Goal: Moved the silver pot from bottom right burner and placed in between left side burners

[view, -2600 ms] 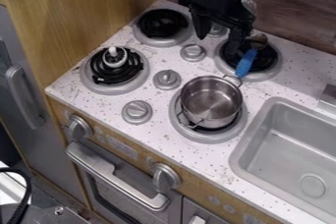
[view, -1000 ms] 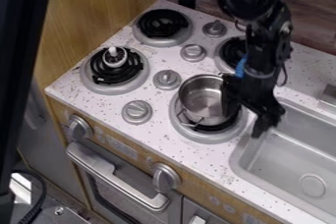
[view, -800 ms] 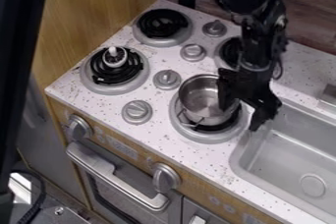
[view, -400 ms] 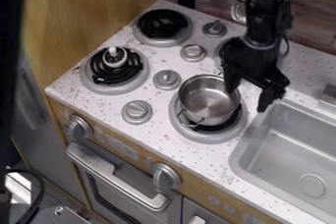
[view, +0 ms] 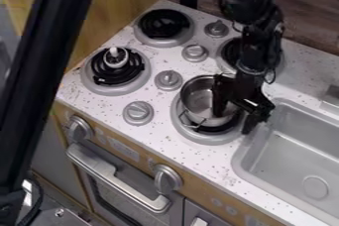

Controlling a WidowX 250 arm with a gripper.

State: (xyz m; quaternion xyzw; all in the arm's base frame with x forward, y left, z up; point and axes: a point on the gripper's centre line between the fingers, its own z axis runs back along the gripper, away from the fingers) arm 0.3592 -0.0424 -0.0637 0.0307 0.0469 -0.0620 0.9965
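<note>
Silver pot (view: 197, 97), one: we find it upright on the burner (view: 210, 140) between the counter's (view: 159, 127) front edge and the sink (view: 242, 164). Black gripper (view: 233, 122), one: we see its fingers spread wide astride the pot's sink-side rim, one inside, one outside, clamping nothing.

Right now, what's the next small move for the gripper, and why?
I'd likely close the gripper on the rim nearest the sink: its jaws are apart, one inside the silver pot, the other outside its wall, and the pot sits on the bottom right burner, not yet lifted.
</note>
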